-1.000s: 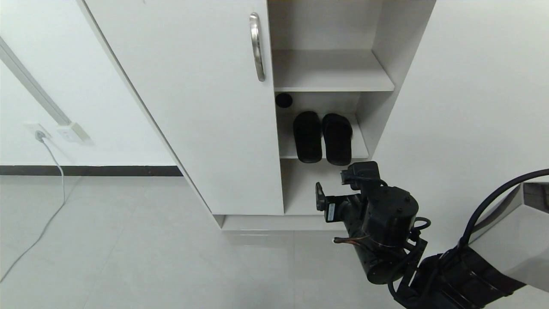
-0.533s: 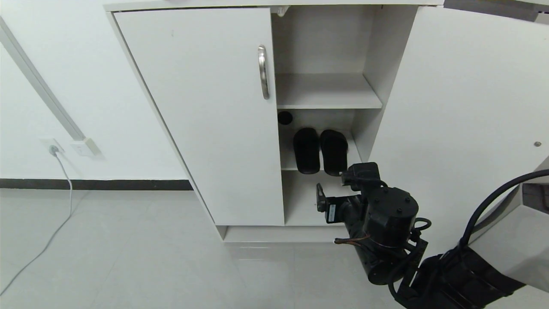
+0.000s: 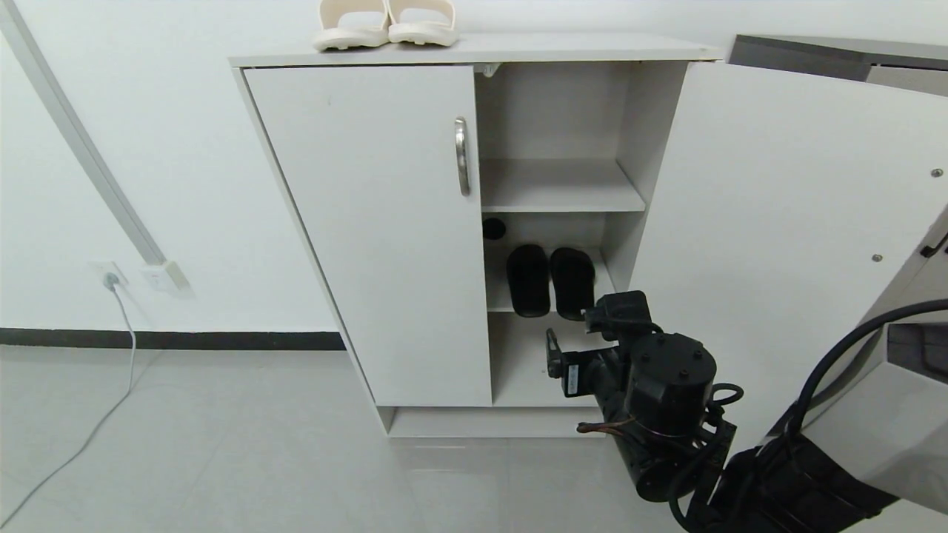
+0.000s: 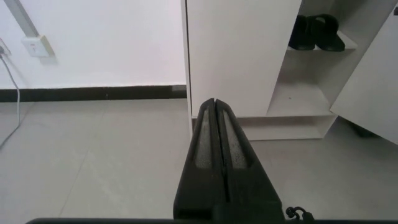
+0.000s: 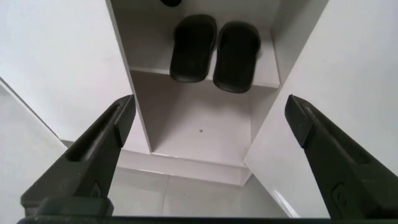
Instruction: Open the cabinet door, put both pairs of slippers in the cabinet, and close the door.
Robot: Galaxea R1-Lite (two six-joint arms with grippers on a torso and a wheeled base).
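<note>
Head view: beige slippers [image 3: 385, 22] on cabinet top [image 3: 555, 48], high above, leftward of our right claw [image 5: 209, 112], released, low; left claw [image 4: 214, 109] clenched.

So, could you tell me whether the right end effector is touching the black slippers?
Apart. The right wrist view shows the right end effector open and well short of the black slippers.
</note>
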